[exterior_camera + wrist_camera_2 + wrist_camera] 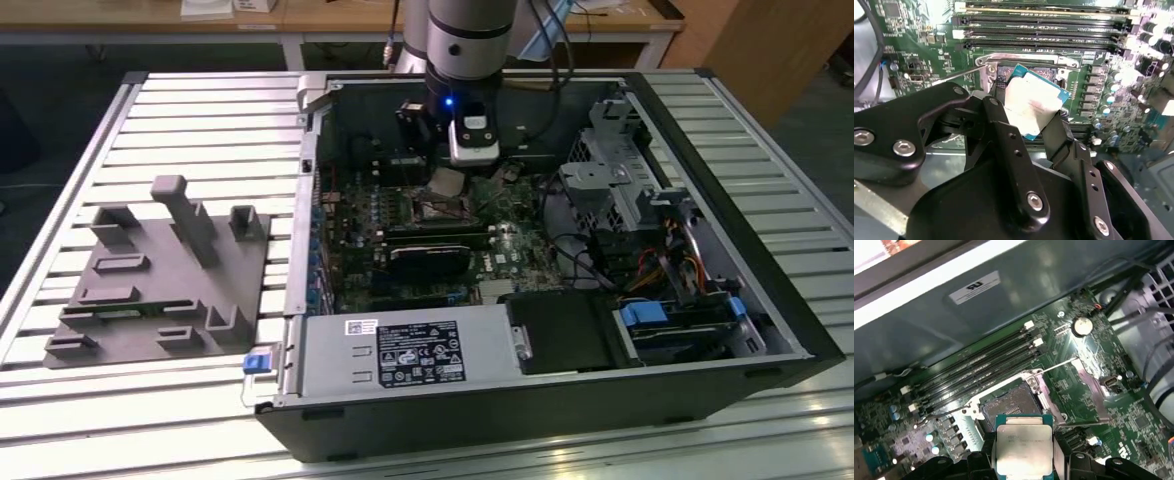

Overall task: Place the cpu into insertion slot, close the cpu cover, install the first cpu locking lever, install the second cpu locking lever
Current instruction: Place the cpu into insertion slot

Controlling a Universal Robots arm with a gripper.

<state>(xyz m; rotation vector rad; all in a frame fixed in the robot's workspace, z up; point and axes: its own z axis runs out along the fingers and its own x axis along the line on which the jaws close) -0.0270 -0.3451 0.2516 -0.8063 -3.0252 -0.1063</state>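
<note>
Gripper (449, 175) is down inside the open computer case (534, 420), with the cpu (446, 183) tilted at its tip, just above the insertion slot (441, 208).

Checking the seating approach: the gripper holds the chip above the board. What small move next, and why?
Probably ease the cpu across until it is squarely over the insertion slot, before any lowering. In the first wrist view the gripper holds it clear of the open slot, and it appears offset from it.

power supply label (416, 352), case wall label (974, 287), print unreadable
</note>
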